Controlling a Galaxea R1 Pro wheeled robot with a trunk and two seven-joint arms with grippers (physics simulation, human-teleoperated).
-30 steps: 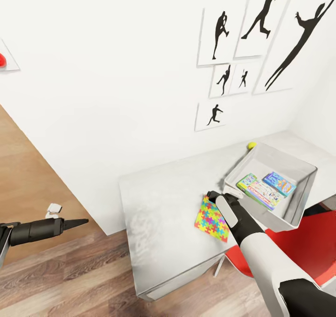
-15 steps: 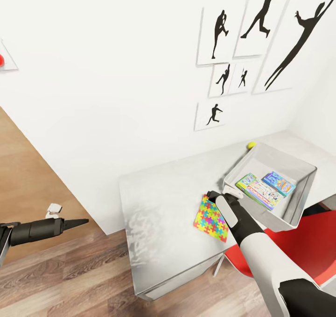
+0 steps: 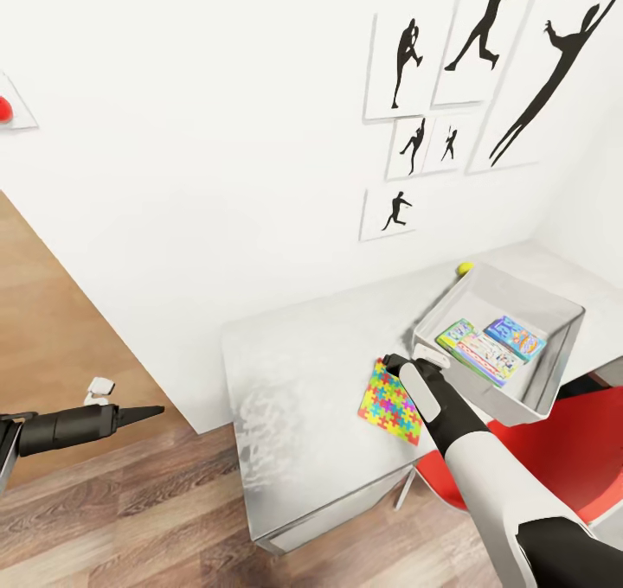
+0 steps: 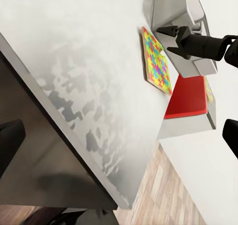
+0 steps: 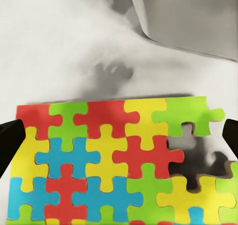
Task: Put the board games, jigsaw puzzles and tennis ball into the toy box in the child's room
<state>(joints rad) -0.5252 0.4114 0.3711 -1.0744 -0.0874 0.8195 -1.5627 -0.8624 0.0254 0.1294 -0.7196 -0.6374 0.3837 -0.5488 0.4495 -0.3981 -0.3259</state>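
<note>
Pale table [image 3: 294,354]: jigsaw puzzle [image 3: 391,399] flat, directly under right hand [image 3: 396,367], fingers spread wide, beside toy box [image 3: 528,402].

My right arm [image 3: 450,415] covers part of the jigsaw puzzle [image 3: 391,400], and the right gripper's [image 5: 119,136] fingertips are cut off at the frame edges. The toy box's [image 3: 554,372] game covers look too small to read.

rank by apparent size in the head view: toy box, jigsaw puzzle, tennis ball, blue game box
1. toy box
2. jigsaw puzzle
3. blue game box
4. tennis ball
The puzzle is partly hidden by the right gripper, yet clearly looks bigger than the blue box.
</note>
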